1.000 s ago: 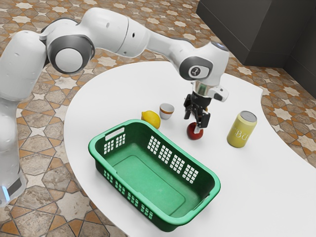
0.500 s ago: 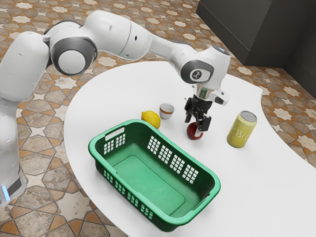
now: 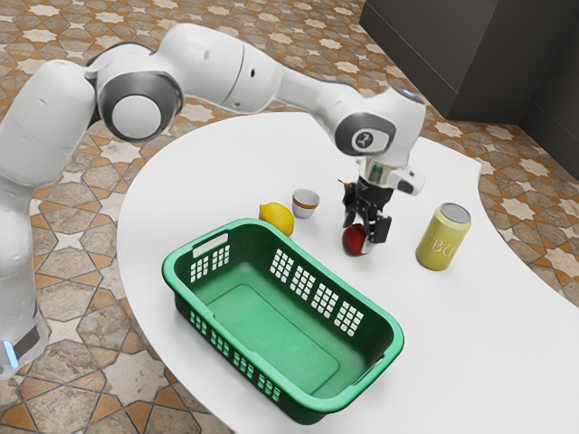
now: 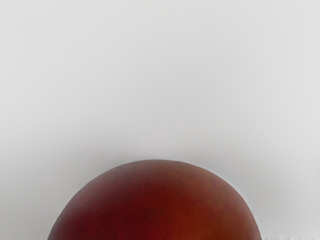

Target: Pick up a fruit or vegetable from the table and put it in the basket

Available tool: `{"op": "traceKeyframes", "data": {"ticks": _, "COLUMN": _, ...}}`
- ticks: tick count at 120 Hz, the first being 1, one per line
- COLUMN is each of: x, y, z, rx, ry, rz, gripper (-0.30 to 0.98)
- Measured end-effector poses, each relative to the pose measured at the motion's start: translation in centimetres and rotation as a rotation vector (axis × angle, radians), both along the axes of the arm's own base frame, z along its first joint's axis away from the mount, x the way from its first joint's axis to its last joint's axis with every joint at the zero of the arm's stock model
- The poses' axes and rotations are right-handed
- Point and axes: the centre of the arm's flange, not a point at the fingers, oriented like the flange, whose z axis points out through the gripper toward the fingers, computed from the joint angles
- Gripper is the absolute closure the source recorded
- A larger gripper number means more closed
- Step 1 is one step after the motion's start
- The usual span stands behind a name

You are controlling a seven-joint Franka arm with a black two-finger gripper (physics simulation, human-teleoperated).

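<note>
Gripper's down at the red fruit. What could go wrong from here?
Main risk: the red fruit is rounded, so an off-center squeeze by the gripper might roll it or let it slip. Second: the green basket has raised walls, so a low carry could clip its rim. Less likely: a swing the other way might knock over the upright yellow can.

Red fruit (image 4: 155, 205) cut off, wrist view
</note>
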Motion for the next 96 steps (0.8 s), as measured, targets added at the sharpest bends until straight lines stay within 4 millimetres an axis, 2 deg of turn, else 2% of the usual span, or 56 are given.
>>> {"op": "traceKeyframes", "data": {"ticks": 82, "x": 0.0, "y": 0.2, "z": -1.8, "rx": -0.005, "ry": 0.03, "rz": 0.007, "gripper": 0.0}}
{"op": "traceKeyframes", "data": {"ticks": 96, "x": 0.0, "y": 0.0, "z": -2.0, "rx": -0.011, "ry": 0.034, "rz": 0.011, "gripper": 0.22}}
